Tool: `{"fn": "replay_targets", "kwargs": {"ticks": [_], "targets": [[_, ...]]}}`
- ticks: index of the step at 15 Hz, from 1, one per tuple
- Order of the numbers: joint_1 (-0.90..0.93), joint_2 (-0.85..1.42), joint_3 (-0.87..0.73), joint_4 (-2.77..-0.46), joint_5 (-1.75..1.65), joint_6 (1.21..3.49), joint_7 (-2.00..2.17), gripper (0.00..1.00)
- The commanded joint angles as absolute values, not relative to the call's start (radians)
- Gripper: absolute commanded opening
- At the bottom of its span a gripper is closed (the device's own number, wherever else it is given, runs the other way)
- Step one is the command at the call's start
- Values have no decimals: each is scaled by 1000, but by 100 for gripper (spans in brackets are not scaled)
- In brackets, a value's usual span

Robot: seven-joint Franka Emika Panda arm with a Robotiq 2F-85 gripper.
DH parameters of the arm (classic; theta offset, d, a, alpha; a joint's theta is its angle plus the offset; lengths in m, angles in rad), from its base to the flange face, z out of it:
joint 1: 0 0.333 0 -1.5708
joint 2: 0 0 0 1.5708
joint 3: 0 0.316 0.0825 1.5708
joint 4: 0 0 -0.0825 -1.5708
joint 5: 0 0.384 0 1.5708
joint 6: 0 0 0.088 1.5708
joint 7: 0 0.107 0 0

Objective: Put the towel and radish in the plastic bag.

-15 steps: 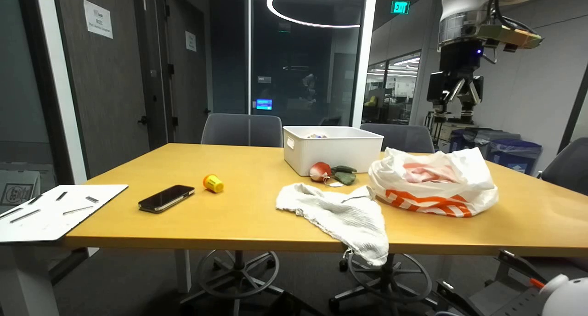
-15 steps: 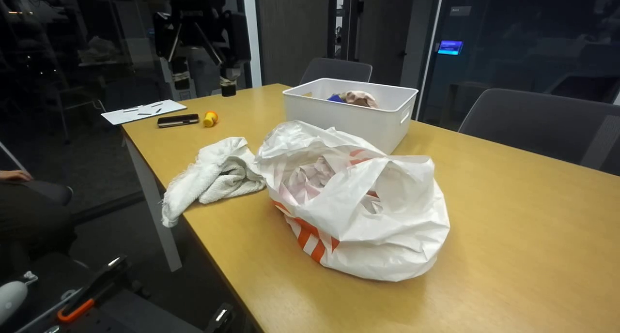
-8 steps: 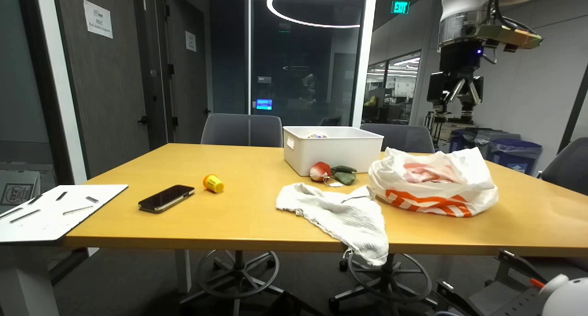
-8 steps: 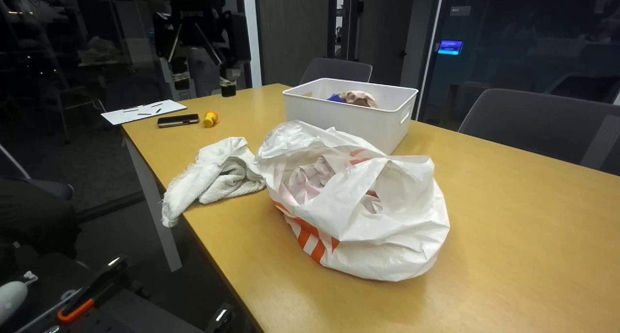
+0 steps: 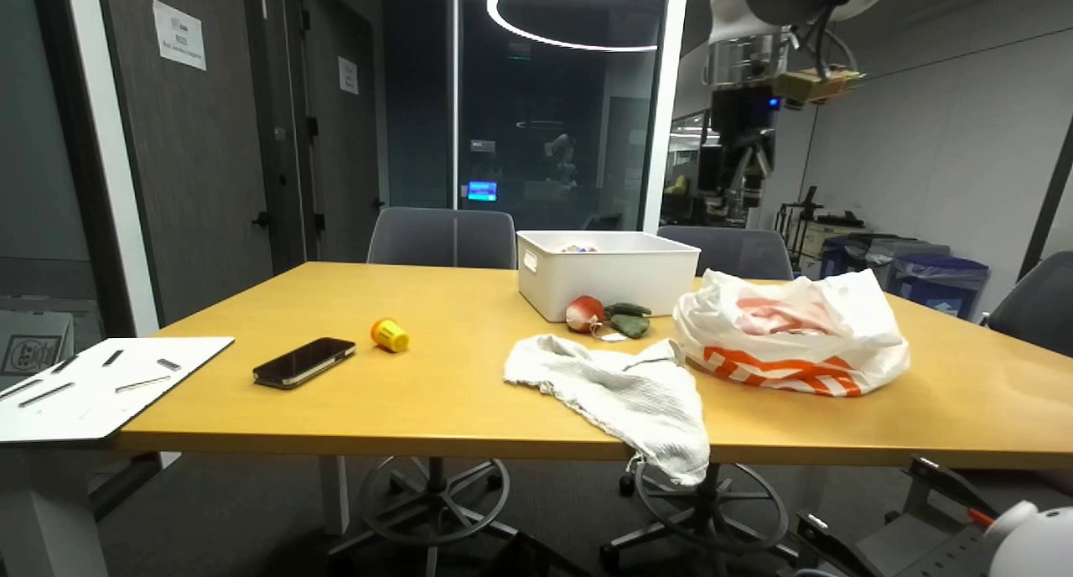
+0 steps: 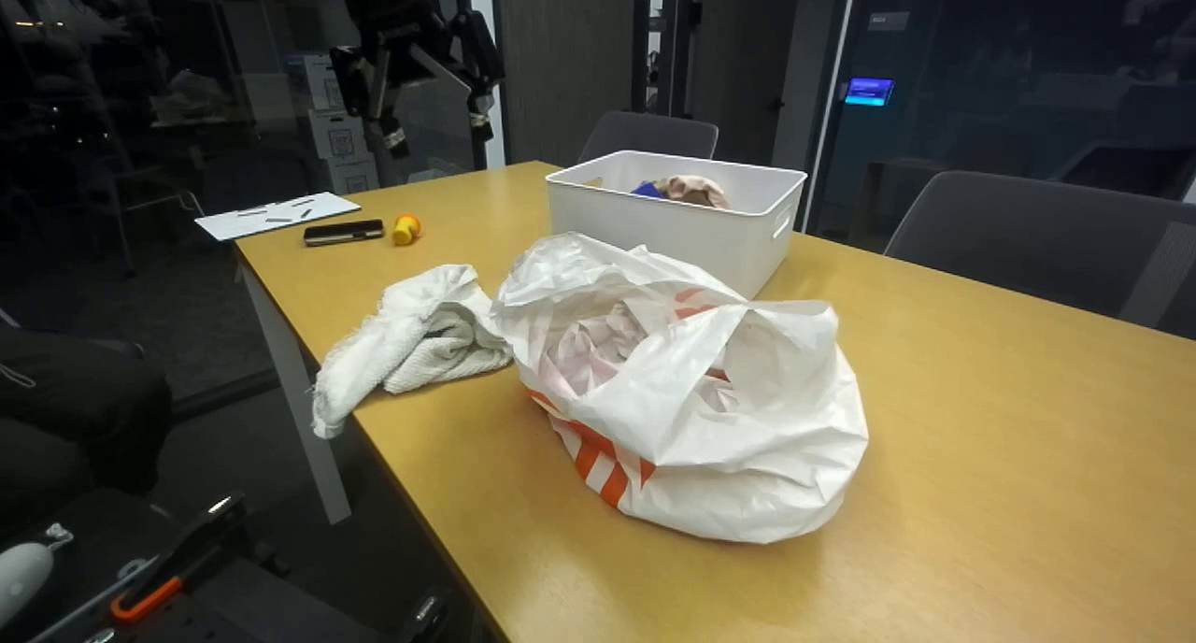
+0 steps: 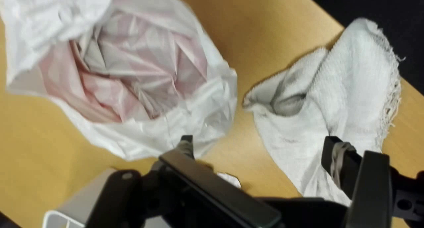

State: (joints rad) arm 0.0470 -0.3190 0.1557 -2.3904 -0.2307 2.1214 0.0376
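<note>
Just beside plastic bag (image 6: 687,400): towel (image 5: 620,392) lies crumpled on table (image 5: 444,325), one end hangs over edge. Near bag, outside it: radish (image 5: 584,314) sits, dark green items (image 5: 629,324) between radish and bag. Also near bag: white box (image 5: 608,279). Well apart from bag: phone (image 5: 304,362), small yellow thing (image 5: 390,335). Higher than bag: tool (image 6: 438,135) hangs, jaws spread wide, nothing in grip.

Tabletop (image 5: 453,376) bright, glass (image 5: 545,99) dark; wrist view soft.
</note>
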Motion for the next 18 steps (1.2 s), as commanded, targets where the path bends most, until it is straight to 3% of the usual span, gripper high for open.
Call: {"fn": "replay_targets", "kwargs": {"ticks": [1,6,11,15,16,18], "targets": [[92,-80,172,-2229,-263,2304,-18,100],[147,213,185,-2044,-231,2459,-203,100],[119,445,236,-1848,-93,2392,-468,100],[146,496,209,-1724,-168,2277,-538,100],[125,486,222,-1817,-120,2358,-508,100],[130,494,218,-1765,-153,2314,-517,100]]}}
